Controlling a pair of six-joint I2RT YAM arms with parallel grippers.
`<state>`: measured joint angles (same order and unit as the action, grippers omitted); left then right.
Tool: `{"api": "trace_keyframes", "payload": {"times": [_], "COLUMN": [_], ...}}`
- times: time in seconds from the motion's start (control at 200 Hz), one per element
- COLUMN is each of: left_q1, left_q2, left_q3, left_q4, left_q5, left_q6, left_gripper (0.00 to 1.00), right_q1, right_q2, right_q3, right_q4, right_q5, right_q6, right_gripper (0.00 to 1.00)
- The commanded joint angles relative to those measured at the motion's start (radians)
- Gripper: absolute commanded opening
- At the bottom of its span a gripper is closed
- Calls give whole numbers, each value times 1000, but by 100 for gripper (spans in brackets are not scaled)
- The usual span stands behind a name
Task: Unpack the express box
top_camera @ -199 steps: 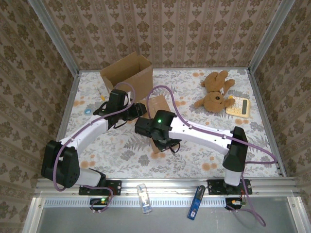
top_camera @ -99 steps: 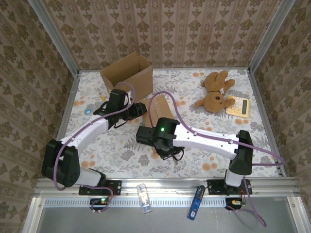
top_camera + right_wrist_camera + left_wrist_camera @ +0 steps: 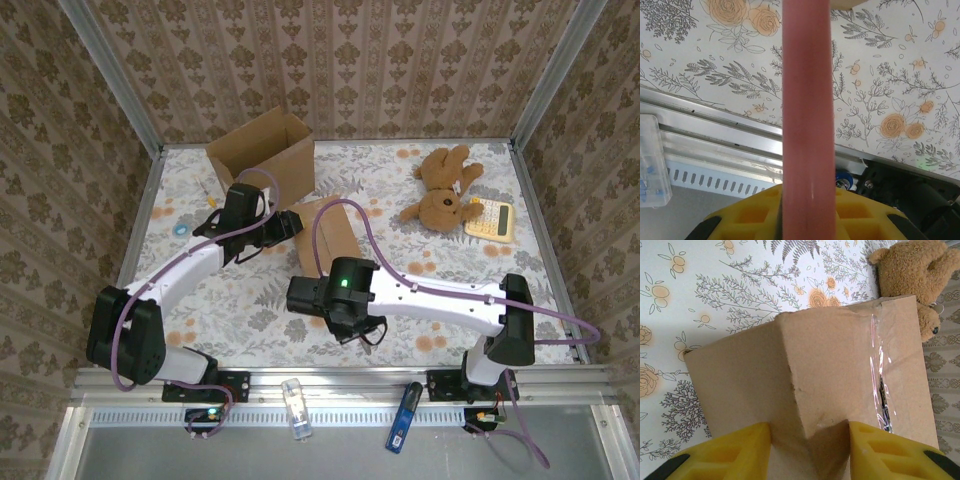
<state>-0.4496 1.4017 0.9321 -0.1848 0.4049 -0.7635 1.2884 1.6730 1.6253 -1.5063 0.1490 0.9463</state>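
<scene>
Wrist views — left pincer (image 3: 810, 442) clamps box (image 3: 840, 365), right pincer (image 3: 807, 212) grips pink stick (image 3: 807, 100); overhead — teddy (image 3: 440, 190).

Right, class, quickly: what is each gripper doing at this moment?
Left gripper: closed on the cardboard box.
Right gripper: closed on a pink rod.

A smooth pink bar (image 3: 807, 100) runs straight up the middle, pinched between the right gripper (image 3: 807, 202)'s yellow fingers (image 3: 747, 212). Behind it there's the flowery table cover (image 3: 890, 75) and a metal rail (image 3: 730, 145) along its edge.
</scene>
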Motion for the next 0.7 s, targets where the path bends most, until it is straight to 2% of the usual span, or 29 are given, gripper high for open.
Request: {"api": "trace_keyframes", "payload": {"times": [0.0,0.365,0.525,0.57,0.695], "left_q1": [17,5,-1,-33,-37], "left_q2": [71,72,63,57,33], "left_q3": [-47,-13,93,134,256], "left_q4": [-154,-157,-213,-250,-362], "left_q5": [-100,-79,-52,-54,-94], "left_q6": [15,22,69,92,157], "left_gripper": [42,43,54,57,60], "right_q1": [28,65,60,56,36], "right_q2": [-21,-76,-145,-172,-243], "right_q3": [-27,-25,-76,-97,-167], "right_q4": [-29,-77,-94,-99,-115], "right_q5": [-88,-37,39,69,164], "right_q6": [38,109,178,208,276], "right_gripper": [0,0,0,0,0]}}
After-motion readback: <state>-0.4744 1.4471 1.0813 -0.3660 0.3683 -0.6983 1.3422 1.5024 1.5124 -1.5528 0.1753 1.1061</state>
